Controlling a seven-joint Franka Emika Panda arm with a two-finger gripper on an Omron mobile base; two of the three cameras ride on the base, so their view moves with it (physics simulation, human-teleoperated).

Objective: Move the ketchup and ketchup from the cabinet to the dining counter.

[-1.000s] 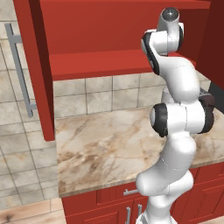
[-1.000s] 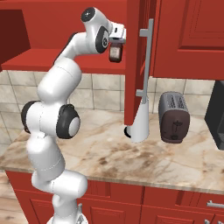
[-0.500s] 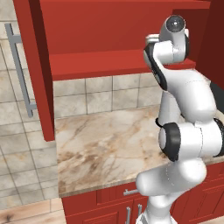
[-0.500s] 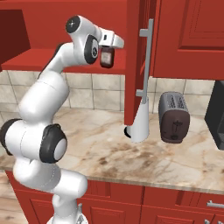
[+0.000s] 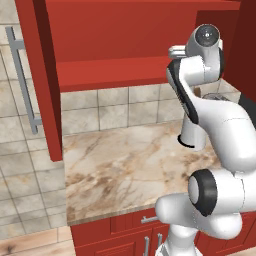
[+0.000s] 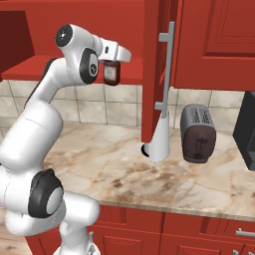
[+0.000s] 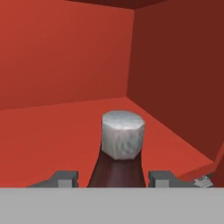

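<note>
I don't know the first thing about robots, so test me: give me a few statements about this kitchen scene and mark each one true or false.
1. A ketchup bottle sits between the fingers of the gripper. True.
2. The bottle's cap is bright green. False: it is pale grey.
3. A toaster stands on the marbled worktop. True.
4. The cabinet above the worktop is closed. False: its door stands open and the red shelf shows.
5. The wall behind the worktop is bare brick. False: it is covered in tiles.
</note>
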